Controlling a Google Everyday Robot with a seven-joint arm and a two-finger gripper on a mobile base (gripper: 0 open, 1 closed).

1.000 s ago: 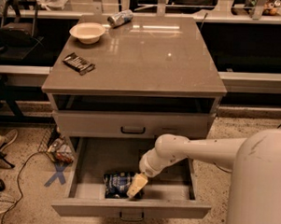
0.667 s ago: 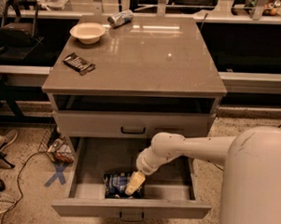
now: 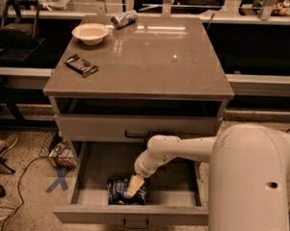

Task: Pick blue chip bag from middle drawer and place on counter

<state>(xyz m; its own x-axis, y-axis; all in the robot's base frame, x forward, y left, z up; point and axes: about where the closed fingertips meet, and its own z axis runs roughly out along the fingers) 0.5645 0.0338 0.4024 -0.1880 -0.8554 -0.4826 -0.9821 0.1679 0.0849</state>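
The blue chip bag (image 3: 118,189) lies flat near the front of the open middle drawer (image 3: 131,214), left of its centre. My white arm reaches down into the drawer from the right. My gripper (image 3: 133,187) sits right on top of the bag's right half, its pale fingers pointing down onto the foil. The counter (image 3: 152,60) is the glossy grey-brown top of the cabinet, above the drawer.
On the counter stand a white bowl (image 3: 90,33) at the back left, a silver can (image 3: 124,18) on its side at the back, and a flat dark packet (image 3: 81,65) on the left. A closed drawer front (image 3: 134,129) is above the open one. Clutter lies on the floor at left (image 3: 61,154).
My arm has shifted slightly left, and the gripper has settled further over the bag. The bag has not moved.
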